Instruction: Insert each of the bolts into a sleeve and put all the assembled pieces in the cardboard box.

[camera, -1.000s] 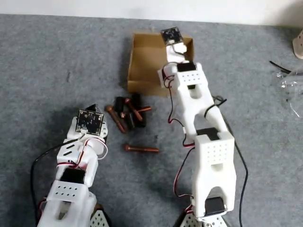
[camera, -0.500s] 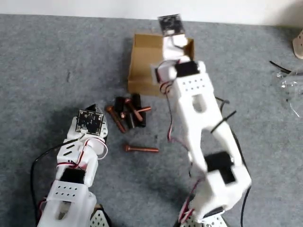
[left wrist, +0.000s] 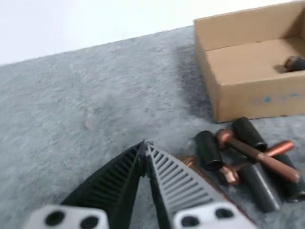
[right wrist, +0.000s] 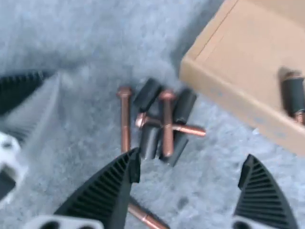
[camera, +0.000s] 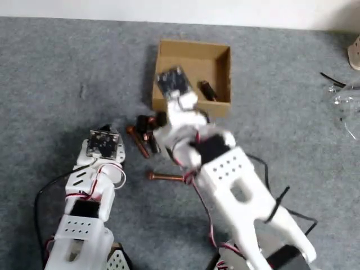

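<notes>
The cardboard box stands at the back and holds one bolt-in-sleeve piece, also seen as the piece in the right wrist view. A pile of copper bolts and black sleeves lies just in front of the box. One lone bolt lies nearer. My right gripper is open above the pile with nothing between its fingers. My left gripper is shut and empty, low over the carpet, a short way left of the sleeves and bolts.
Grey carpet covers the table. The right arm reaches diagonally across the middle and hides part of the pile. Clear plastic items and a black cable lie at the far right edge. A white wall borders the back.
The right arm has swung from above the box back and left over the pile. The assembled piece now lies in view in the box. The left arm has hardly moved.
</notes>
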Action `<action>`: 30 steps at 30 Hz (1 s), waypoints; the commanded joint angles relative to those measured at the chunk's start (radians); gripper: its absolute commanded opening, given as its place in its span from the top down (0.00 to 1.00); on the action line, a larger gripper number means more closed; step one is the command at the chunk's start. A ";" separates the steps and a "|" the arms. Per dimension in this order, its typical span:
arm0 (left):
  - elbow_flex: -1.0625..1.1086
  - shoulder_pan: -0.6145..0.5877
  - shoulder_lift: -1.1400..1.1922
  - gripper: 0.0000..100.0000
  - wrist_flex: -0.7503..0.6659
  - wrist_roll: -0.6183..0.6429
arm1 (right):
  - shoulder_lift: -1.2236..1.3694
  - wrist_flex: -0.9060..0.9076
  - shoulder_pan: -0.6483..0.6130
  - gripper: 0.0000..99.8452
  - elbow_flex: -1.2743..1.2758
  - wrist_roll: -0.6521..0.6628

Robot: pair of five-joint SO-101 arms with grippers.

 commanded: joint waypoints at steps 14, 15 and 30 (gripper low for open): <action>-0.074 -0.058 0.005 0.99 -0.023 0.075 | 0.228 -0.168 -0.076 0.70 0.077 -0.101; -0.074 -0.058 0.005 0.99 -0.023 0.074 | 0.262 -0.168 -0.076 0.70 0.058 -0.100; -0.073 -0.054 0.005 0.99 -0.023 0.074 | 0.555 -0.166 0.028 0.70 -0.147 -0.109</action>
